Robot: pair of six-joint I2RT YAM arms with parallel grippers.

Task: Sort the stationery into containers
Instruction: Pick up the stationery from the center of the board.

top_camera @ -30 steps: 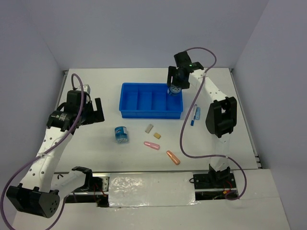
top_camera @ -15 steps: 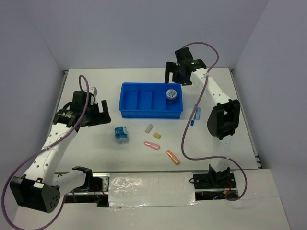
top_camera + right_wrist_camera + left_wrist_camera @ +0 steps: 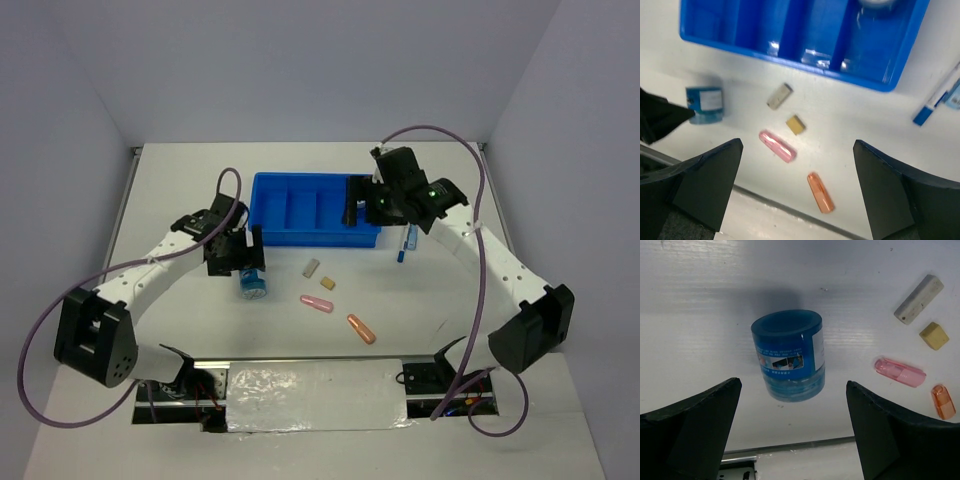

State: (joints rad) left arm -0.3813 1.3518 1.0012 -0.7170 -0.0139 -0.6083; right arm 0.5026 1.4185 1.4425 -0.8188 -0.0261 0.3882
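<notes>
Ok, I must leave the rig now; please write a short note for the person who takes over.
Left gripper: open, hovers above the tape roll on the table, not gripping it.
Right gripper: open, empty, above the table, in front of the blue tray.
Done: one sorted roll in the tray's right-end compartment, barely in view.
Left: that tape roll, grey eraser, tan eraser, pink capsule, orange capsule and pen, all on the table.

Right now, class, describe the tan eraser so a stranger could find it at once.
Find the blue tray. Just in front of it lie a grey block and a pink capsule. The tan eraser sits between them: the smallest piece, nearly cubic.
</notes>
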